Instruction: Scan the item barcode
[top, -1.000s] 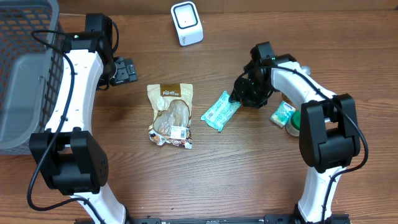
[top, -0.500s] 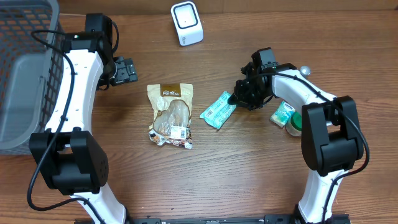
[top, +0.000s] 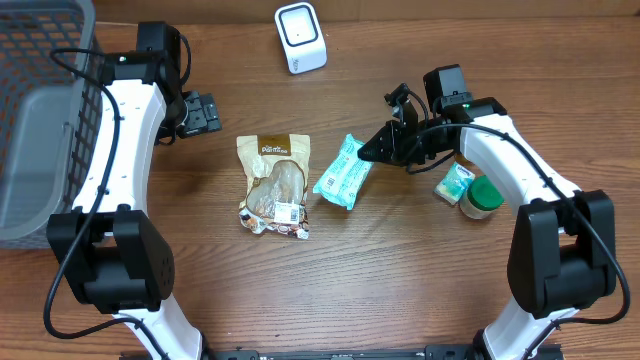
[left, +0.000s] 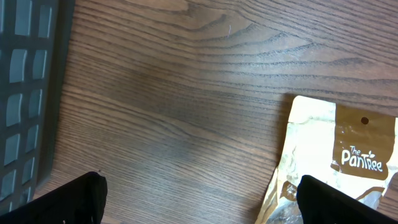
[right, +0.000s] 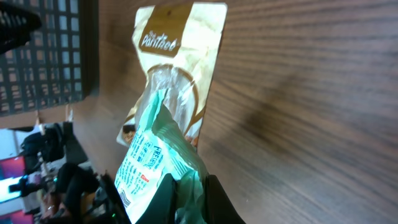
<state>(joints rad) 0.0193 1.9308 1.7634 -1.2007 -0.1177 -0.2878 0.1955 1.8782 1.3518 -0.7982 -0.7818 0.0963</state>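
Closest in, the right wrist view shows the teal packet pinched at one end between the right fingers, which are closed narrow on it. The packet is a crinkled, glossy mint-green wrapper with white panels of small print and a tiny red mark. A barcode can be made out on the face shown.

Only this view shows the wrapper standing up out of the grip. Overhead, it reads as a slanted strip near the middle of the tabletop. Whether its free end touches the wood cannot be told.

Just beside the packet, toward 9 o'clock, the brown pouch lies flat. At the packet's 3 to 4 o'clock, well apart, a small teal box and a green-lidded jar sit touching each other.

The left fingers hang at about 10 o'clock, spread wide and holding nothing. The left wrist view shows bare wood between them and the pouch's top corner.

Farthest off, seen whole only overhead, the white scanner stands at 12 o'clock. The grey basket fills the 9 to 10 o'clock edge.
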